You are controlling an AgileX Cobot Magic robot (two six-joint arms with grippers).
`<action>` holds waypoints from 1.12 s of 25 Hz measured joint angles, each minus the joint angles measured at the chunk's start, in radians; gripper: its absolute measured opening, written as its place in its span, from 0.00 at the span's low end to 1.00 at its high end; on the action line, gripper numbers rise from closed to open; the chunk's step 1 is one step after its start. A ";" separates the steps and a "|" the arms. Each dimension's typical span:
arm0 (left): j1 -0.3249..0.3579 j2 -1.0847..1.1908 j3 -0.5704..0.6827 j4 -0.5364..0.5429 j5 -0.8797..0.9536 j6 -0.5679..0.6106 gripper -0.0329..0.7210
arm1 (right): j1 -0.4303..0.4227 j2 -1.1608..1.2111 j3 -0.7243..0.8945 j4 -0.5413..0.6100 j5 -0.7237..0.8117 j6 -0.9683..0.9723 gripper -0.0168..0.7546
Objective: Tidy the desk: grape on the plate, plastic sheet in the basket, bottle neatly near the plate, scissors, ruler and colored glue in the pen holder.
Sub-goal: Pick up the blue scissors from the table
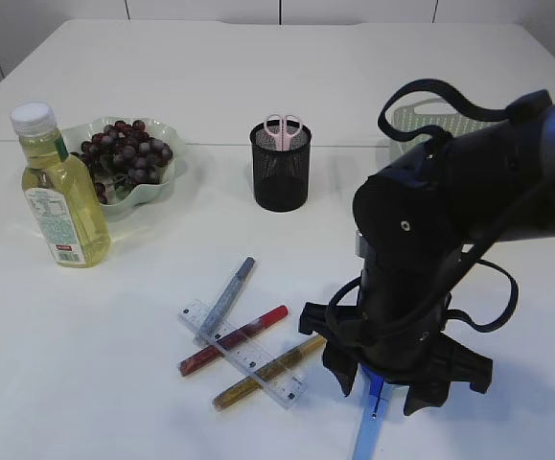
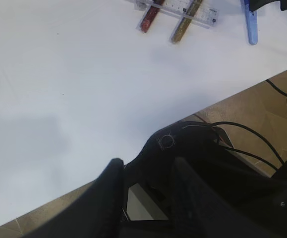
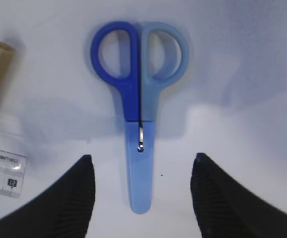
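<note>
Three jobs look finished from where I sit: the dark purple grape bunch [image 1: 127, 151] lies on the pale green scalloped plate [image 1: 171, 182] near the table's far left edge, the yellow drink bottle with a white cap [image 1: 59, 190] stands touching the plate's left side, and pink-handled scissors [image 1: 282, 128] poke out of the black mesh pen holder [image 1: 280, 171] at mid-table. I judge more is left. A clear plastic ruler [image 1: 258, 362] and three glitter glue pens, silver [image 1: 227, 297], red [image 1: 233, 340] and gold [image 1: 268, 372], lie crossed in a heap toward the near edge. I see no plastic sheet, and the pale green perforated basket [image 1: 421, 117] is mostly hidden behind the arm, so I cannot tell about that one.

My right gripper [image 3: 142, 198] hangs over blue-handled scissors with a light blue blade cover [image 3: 140, 104] at the near edge, right of the heap. Its jaws stand wide apart, one either side of the covered tip, touching nothing; the handles point away. My left gripper [image 2: 145, 186] sits off the table's edge, jaws partly apart, holding nothing.
</note>
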 joint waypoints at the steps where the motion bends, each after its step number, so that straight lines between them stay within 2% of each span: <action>1: 0.000 0.000 0.000 0.001 0.000 0.000 0.36 | 0.000 0.000 0.000 -0.001 -0.010 0.000 0.64; 28: 0.000 0.000 0.000 0.005 0.000 0.000 0.36 | -0.002 0.014 0.000 -0.022 -0.009 -0.002 0.64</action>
